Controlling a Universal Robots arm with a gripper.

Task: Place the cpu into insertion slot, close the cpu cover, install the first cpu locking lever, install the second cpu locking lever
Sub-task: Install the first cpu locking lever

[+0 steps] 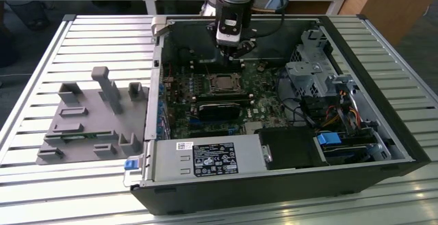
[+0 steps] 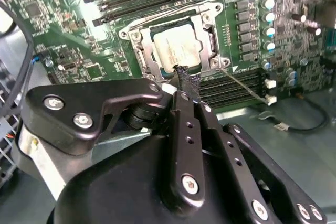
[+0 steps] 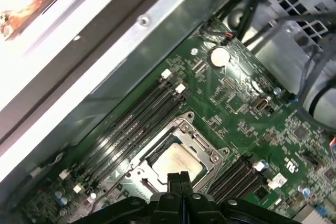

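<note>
Green motherboard (image 2: pixel 68 40) holds a square silver-grey cpu (image 2: pixel 178 48).

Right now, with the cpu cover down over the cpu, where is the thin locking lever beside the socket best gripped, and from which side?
Probably at its free end. The locking lever is a thin rod, hinged at one end and slanting out across the memory slots, so the far end has open room around it. Come from above, with the fingers across the rod.
</note>
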